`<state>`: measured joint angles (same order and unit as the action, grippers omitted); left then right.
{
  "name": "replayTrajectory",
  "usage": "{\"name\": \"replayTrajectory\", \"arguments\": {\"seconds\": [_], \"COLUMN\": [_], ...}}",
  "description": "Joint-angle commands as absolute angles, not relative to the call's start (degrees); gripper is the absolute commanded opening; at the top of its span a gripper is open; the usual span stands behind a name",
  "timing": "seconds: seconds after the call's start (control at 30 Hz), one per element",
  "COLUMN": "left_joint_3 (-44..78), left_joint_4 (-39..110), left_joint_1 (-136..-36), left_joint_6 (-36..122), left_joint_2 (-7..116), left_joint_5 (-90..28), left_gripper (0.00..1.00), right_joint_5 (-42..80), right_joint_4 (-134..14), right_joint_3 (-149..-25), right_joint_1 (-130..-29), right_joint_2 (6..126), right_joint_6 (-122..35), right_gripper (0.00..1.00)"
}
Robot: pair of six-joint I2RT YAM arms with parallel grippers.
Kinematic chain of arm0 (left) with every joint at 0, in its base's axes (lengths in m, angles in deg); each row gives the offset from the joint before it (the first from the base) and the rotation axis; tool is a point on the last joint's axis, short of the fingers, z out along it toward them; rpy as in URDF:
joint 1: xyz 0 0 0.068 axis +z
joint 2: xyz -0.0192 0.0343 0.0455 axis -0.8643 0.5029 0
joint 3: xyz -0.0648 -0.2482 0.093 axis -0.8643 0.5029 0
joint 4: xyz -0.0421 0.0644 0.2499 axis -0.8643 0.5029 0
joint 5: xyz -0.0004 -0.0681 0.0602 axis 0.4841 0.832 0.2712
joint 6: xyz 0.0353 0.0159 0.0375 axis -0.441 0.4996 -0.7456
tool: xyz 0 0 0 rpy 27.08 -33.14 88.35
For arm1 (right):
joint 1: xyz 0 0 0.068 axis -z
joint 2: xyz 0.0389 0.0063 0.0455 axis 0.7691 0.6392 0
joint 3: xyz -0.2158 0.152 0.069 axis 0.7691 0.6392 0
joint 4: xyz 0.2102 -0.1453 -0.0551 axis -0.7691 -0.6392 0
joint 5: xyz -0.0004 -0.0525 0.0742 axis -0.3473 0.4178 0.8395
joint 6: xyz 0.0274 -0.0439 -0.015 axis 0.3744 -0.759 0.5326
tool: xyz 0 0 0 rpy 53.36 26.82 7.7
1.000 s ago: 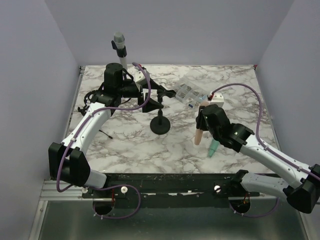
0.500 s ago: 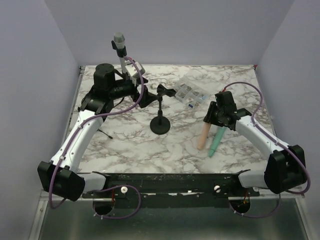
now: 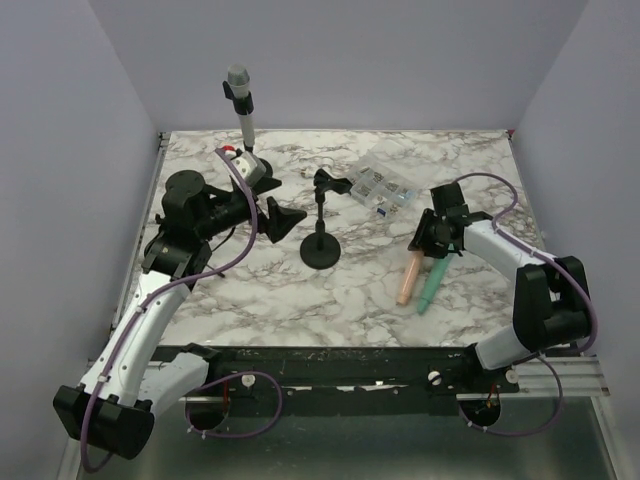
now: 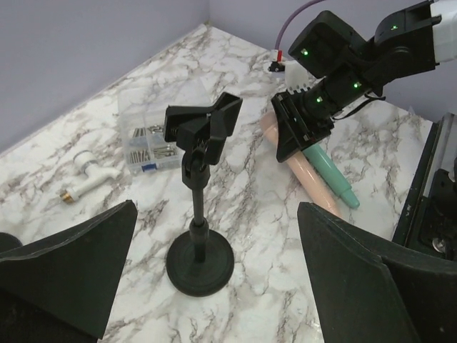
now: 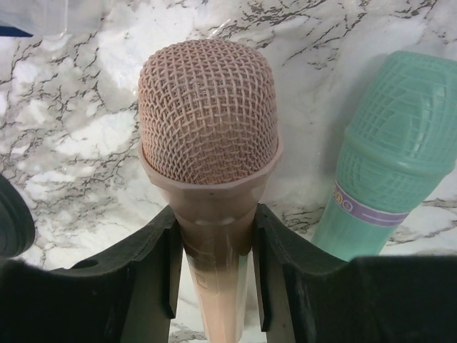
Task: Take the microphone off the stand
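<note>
left jaws spread wide, right jaws clamped

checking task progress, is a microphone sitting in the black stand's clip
No, the clip on the black stand is empty, while the right gripper is shut on the pink microphone.

The tabletop (image 3: 380, 300) is white marble with grey veins. The stand (image 3: 321, 250) at its centre is plain black. At three o'clock lie a peach microphone (image 5: 207, 121) with a mesh head and a green microphone (image 5: 396, 164) with a purple band. The walls (image 3: 400, 60) are lavender.
</note>
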<state>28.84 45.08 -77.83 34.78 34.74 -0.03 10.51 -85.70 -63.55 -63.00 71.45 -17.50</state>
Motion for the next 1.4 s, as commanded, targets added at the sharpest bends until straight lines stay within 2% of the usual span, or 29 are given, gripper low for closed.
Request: {"name": "replayTrajectory", "arguments": {"seconds": [0.0,0.23,0.37,0.53,0.67,1.03,1.1,1.27,1.37], "left_joint_3": [32.3,34.9,36.3,37.7,38.6,39.0,38.7,37.9,37.7], "left_joint_4": [41.6,40.2,39.2,37.7,35.1,35.0,35.4,35.1,34.0], "left_joint_1": [-78.0,-78.0,-78.0,-78.0,-78.0,-78.0,-78.0,-78.0,-78.0], "left_joint_6": [36.8,35.2,33.9,34.7,35.5,35.6,36.1,39.7,45.2], "left_joint_2": [35.0,33.1,31.5,30.2,29.6,29.9,30.1,30.8,31.2], "left_joint_5": [-1.6,-3.3,-4.4,-5.9,-6.1,-6.9,-6.7,-5.8,-6.6], "left_gripper": [0.99,0.99,0.99,0.98,0.99,0.98,0.99,0.99,0.98], "right_joint_5": [6.9,4.1,3.6,3.8,3.3,3.1,3.2,3.8,4.8], "right_joint_4": [-82.3,-80.7,-80.3,-79.2,-78.8,-77.6,-77.6,-77.3,-77.3], "right_joint_3": [-62.5,-60.7,-60.4,-59.6,-59.2,-57.6,-57.4,-57.3,-57.6], "right_joint_1": [-62.8,-62.8,-62.8,-62.8,-62.8,-62.8,-62.8,-62.8,-62.8], "right_joint_2": [73.6,73.3,74.1,74.4,74.9,74.7,74.6,73.9,73.8], "right_joint_6": [-15.9,-15.7,-16.0,-16.2,-16.5,-16.8,-16.9,-17.3,-17.5], "right_gripper": [0.04,0.07,0.17,0.24,0.26,0.41,0.47,0.57,0.59]}}
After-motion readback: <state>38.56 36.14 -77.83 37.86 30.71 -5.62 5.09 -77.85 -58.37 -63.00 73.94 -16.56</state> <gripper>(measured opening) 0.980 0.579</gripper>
